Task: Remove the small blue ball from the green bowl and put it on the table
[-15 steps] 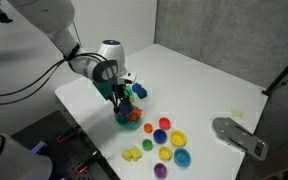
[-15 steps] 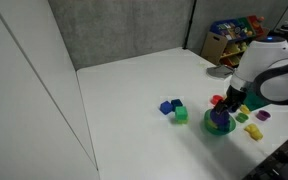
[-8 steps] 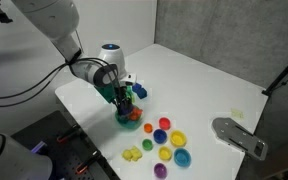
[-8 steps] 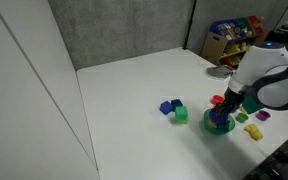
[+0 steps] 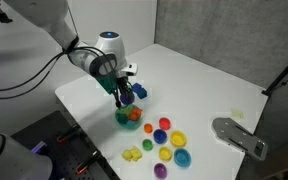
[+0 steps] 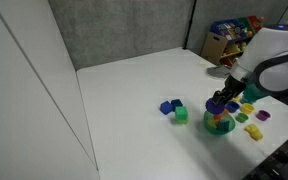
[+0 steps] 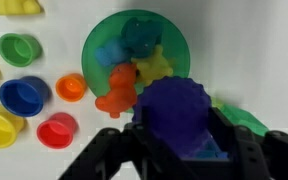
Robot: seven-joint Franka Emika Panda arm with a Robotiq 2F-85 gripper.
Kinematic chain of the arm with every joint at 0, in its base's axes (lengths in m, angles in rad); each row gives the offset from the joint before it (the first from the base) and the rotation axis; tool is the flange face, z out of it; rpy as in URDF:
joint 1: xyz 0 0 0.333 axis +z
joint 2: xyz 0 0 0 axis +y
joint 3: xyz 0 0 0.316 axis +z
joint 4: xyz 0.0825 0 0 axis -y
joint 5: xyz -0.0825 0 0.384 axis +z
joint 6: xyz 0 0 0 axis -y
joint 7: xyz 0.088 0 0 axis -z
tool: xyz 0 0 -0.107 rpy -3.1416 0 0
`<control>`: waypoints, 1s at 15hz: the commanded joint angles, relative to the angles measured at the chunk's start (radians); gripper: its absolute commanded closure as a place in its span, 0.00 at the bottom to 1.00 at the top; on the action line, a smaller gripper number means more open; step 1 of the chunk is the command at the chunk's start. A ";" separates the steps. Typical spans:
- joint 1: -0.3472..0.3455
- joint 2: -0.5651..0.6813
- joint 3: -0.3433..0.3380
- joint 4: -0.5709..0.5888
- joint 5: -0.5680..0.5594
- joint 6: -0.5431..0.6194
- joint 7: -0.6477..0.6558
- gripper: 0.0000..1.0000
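White table carries the same layout of toys as before. The arm, bent over the table edge nearest its base, has risen since the earlier frame. The gripper now hangs just above the green bowl. Its fingers are clamped on the small blue ball, held over the bowl's rim. In the wrist view the contact points are blurred, and the ball hides part of that rim.

White table seen below my fingers. On it, the green bowl sits just ahead of them, small coloured cups cluster to their left, a green toy just right.
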 commanded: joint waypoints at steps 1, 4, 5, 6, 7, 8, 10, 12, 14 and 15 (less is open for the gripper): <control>0.004 -0.052 -0.046 0.030 -0.058 -0.011 0.045 0.65; 0.027 -0.054 -0.149 0.055 -0.260 0.098 0.214 0.15; 0.034 -0.052 -0.180 0.063 -0.316 0.122 0.265 0.14; 0.042 -0.053 -0.207 0.068 -0.369 0.139 0.320 0.08; 0.048 -0.056 -0.228 0.073 -0.407 0.138 0.359 0.02; 0.052 -0.060 -0.242 0.075 -0.435 0.136 0.391 0.00; 0.044 -0.086 -0.225 0.062 -0.405 0.082 0.393 0.00; 0.037 -0.119 -0.202 0.054 -0.363 0.014 0.371 0.00; 0.016 -0.166 -0.156 0.052 -0.292 -0.087 0.333 0.00; 0.012 -0.190 -0.137 0.055 -0.264 -0.141 0.326 0.00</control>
